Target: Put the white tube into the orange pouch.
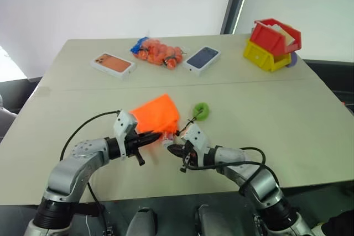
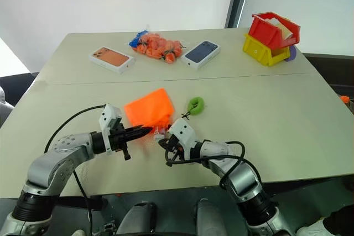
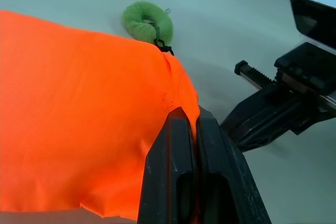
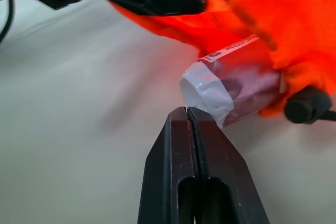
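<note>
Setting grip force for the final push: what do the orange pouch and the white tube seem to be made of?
The orange pouch: thin woven fabric, matte, by its fine weave and soft creases where the left gripper pinches it. The white tube: apparently smooth plastic with a glossy printed label, judging by the sheen; its end pokes out of the pouch mouth, just ahead of the shut right gripper.

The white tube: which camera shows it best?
The right wrist view: the white tube is close up, its end sticking out of the orange pouch just past the shut right claw. Both head views show a small pale bit at the pouch's edge.
</note>
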